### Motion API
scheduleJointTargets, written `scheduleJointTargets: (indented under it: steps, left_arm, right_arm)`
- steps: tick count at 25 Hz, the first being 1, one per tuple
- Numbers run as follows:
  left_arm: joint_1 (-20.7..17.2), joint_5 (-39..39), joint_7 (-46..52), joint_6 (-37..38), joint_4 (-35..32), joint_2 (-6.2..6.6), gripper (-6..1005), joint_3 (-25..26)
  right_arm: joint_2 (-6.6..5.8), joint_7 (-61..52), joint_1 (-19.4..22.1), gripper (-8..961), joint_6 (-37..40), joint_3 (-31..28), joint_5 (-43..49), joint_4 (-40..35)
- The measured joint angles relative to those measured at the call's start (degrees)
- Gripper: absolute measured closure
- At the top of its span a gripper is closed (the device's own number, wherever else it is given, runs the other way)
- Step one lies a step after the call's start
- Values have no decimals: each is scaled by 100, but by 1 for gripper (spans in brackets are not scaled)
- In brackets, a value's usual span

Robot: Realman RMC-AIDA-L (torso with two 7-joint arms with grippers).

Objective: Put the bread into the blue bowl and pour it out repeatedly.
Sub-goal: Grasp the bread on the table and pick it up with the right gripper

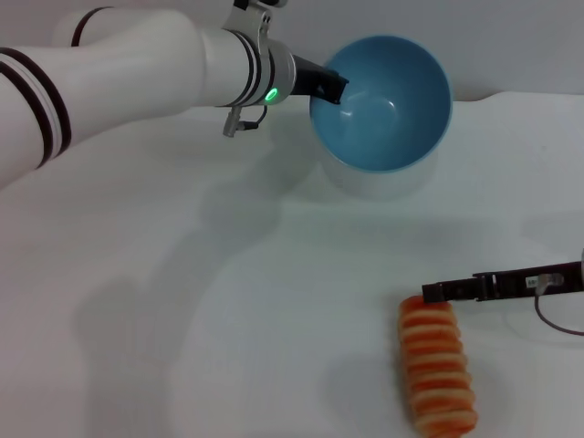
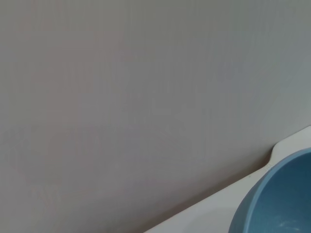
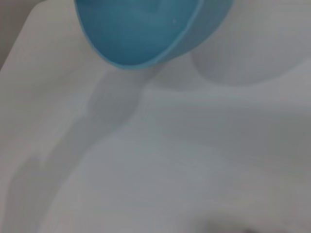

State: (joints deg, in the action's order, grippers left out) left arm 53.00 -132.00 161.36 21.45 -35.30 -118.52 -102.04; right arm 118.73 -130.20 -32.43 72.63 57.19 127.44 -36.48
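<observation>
1. White table (image 1: 228,301) spreads under both arms, with a pale wall (image 2: 121,97) behind it.
2. I see the left gripper (image 1: 328,87) pinching the near-left rim of the blue bowl (image 1: 388,105), holding it tilted above the table with its mouth facing me; nothing is inside.
3. I see the bread (image 1: 438,365) lying ridged side up on the table, near the right front, well apart from the bowl.
4. I see the right gripper (image 1: 438,292) just at the loaf's far end; I cannot tell how its fingers stand.

right gripper (image 1: 436,292) touching bread (image 1: 438,366) end; table (image 1: 228,319) bare leftward.
</observation>
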Motion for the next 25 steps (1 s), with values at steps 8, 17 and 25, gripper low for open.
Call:
scheduleJointTargets:
  steps: [8, 17, 25]
  left_arm:
    - [17, -1, 4, 9, -38, -11, 1002, 0]
    - [-9, -1, 14, -19, -39, -13, 1001, 0]
    - [-26, -1, 8, -32, -33, -13, 1001, 1]
  right_arm:
    - [-4, -29, -207, 222, -87, 246, 38, 365]
    - [-20, -263, -253, 224, -120, 497, 60, 380]
    - [-24, -489, -309, 226, -163, 545, 265, 388]
